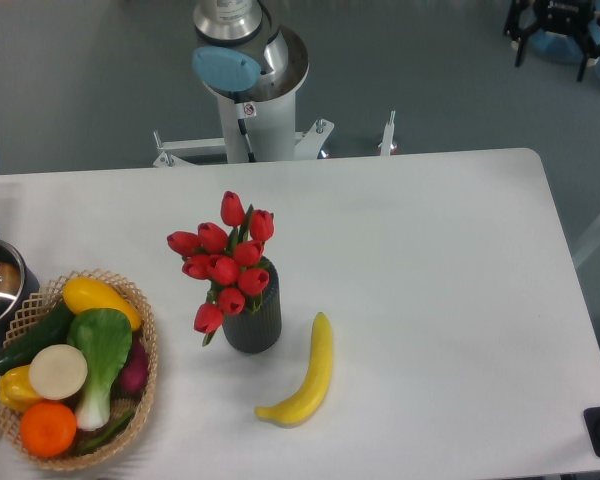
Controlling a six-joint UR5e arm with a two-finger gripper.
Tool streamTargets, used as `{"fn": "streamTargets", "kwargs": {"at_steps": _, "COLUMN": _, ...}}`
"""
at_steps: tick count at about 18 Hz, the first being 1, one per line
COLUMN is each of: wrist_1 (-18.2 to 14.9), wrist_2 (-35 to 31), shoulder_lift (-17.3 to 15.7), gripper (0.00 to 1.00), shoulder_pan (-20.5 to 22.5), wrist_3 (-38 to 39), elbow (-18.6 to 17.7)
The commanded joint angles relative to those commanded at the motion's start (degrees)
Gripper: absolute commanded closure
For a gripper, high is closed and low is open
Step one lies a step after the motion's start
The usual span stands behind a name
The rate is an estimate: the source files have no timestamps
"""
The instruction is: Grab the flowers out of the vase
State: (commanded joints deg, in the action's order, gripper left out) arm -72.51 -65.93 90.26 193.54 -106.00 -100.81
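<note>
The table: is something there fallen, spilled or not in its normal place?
Nothing stands out. The vase stands upright with the flowers in it, the banana lies beside it, and the basket holds its vegetables.

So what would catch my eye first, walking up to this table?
Probably the red flowers, standing in a dark ribbed vase near the middle of the white table. A yellow banana lies just right of the vase. At the left edge sits a wicker basket heaped with colourful vegetables and fruit.
</note>
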Motion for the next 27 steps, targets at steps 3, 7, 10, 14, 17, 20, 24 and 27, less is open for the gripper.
{"fn": "streamTargets", "kwargs": {"at_steps": 3, "wrist_1": 0.1, "wrist_2": 5.9, "shoulder_lift": -0.3, "gripper": 0.00, "shoulder_pan": 0.3, "wrist_3": 1.7, "elbow": -2.1}}
{"fn": "streamTargets", "kwargs": {"at_steps": 7, "wrist_1": 5.4, "wrist_2": 12.0, "shoulder_lift": -1.1, "gripper": 0.00, "shoulder_pan": 0.4, "wrist_3": 6.9, "elbow": -5.8}}
{"fn": "streamTargets", "kwargs": {"at_steps": 10, "wrist_1": 7.6, "wrist_2": 15.4, "shoulder_lift": -1.3, "gripper": 0.00, "shoulder_pan": 0.0, "wrist_3": 11.2, "elbow": -7.2}}
{"fn": "streamTargets", "kwargs": {"at_steps": 14, "wrist_1": 7.9, "wrist_2": 19.2, "shoulder_lift": -1.1, "gripper": 0.00, "shoulder_pan": 0.1, "wrist_3": 18.0, "elbow": -7.6}}
{"fn": "streamTargets", "kwargs": {"at_steps": 17, "wrist_1": 7.9, "wrist_2": 20.4, "shoulder_lift": -0.8, "gripper": 0.00, "shoulder_pan": -0.2, "wrist_3": 18.1, "elbow": -7.3}}
{"fn": "streamTargets", "kwargs": {"at_steps": 20, "wrist_1": 7.9, "wrist_2": 20.7, "shoulder_lift": -0.6, "gripper": 0.00, "shoulder_pan": -1.3, "wrist_3": 18.7, "elbow": -7.1}}
{"fn": "streamTargets", "kwargs": {"at_steps": 24, "wrist_1": 9.3, "wrist_2": 20.7, "shoulder_lift": -0.2, "gripper": 0.00, "shoulder_pan": -1.7, "wrist_3": 21.4, "elbow": -6.9}}
{"fn": "streamTargets", "kwargs": {"at_steps": 27, "wrist_1": 11.2, "wrist_2": 20.7, "shoulder_lift": 0.4, "gripper": 0.00, "shoulder_pan": -3.0, "wrist_3": 24.7, "elbow": -6.8}}
